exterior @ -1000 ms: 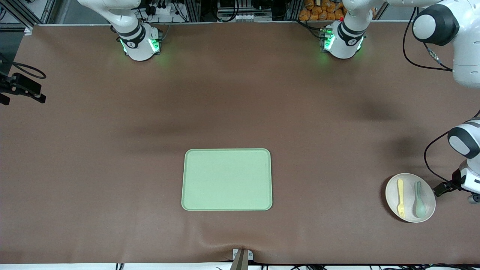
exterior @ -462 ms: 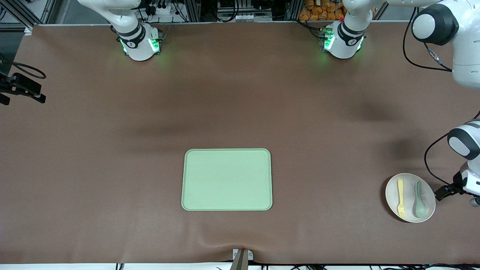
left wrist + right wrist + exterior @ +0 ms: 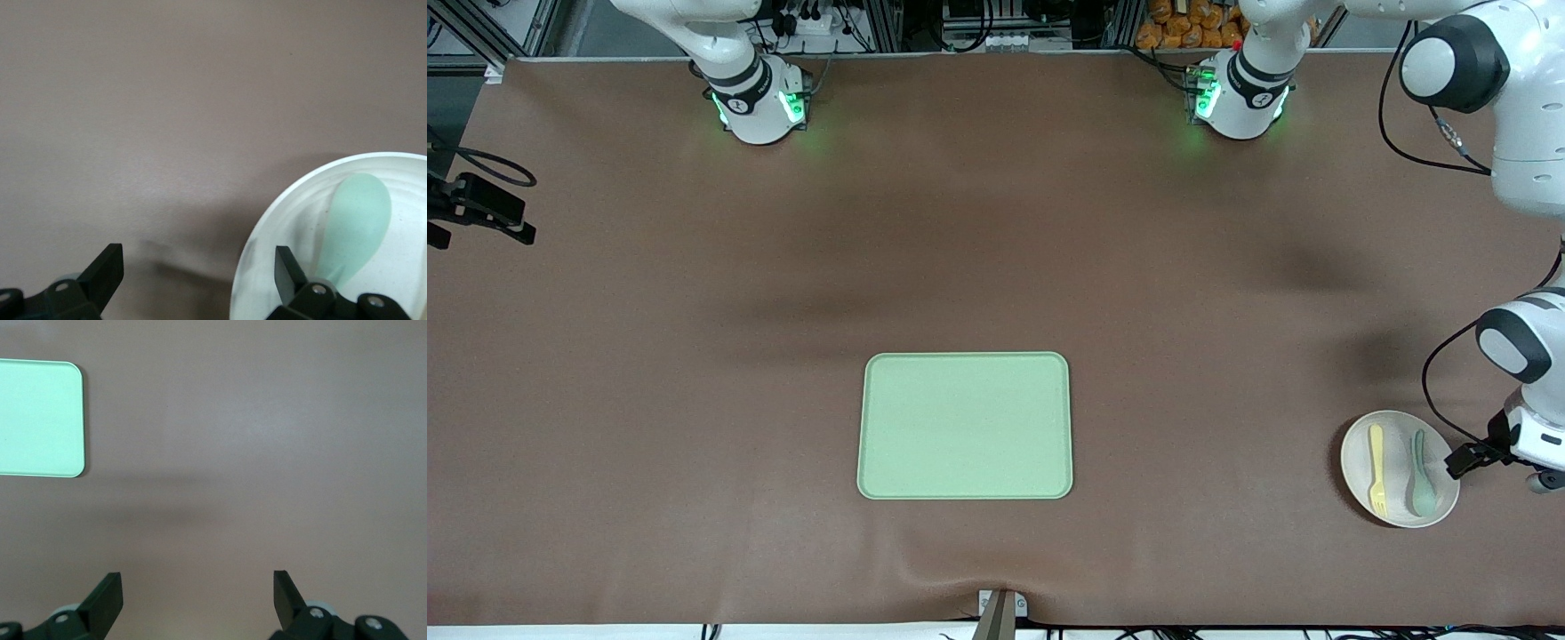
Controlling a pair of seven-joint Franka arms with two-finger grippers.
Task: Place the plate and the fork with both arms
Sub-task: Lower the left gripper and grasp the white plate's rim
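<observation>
Round off-white matte plate (image 3: 1400,468) near counter's (image 3: 694,356) front edge at left arm's end holds pale-yellow plastic fork (image 3: 1377,469) beside grey-green spoon (image 3: 1422,475), left gripper (image 3: 199,275) fingers apart over plate rim; right gripper (image 3: 198,592) fingers apart high over counter's left edge, well away from light-green rectangular tray (image 3: 965,425).

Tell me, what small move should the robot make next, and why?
Probably the left gripper eases lower to straddle the plate rim. Its open fingers hang at the plate's edge, and the fork and spoon lie on it, off the tray.
</observation>
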